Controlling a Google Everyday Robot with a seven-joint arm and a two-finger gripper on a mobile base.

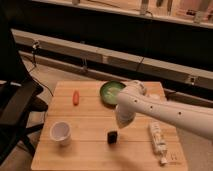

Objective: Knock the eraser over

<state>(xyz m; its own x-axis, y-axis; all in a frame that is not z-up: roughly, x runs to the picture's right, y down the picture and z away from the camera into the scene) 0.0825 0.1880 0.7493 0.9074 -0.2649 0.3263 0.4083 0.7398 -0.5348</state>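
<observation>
The eraser is a small black block standing upright on the wooden table, a little right of the table's middle and near the front. My white arm comes in from the right, and my gripper hangs just above and to the right of the eraser, close to it. The arm's casing covers the gripper.
A white cup stands at the front left. A small orange-red carrot-like piece lies at the back left. A green bowl sits at the back middle. A white bottle lies at the front right. A black chair stands left of the table.
</observation>
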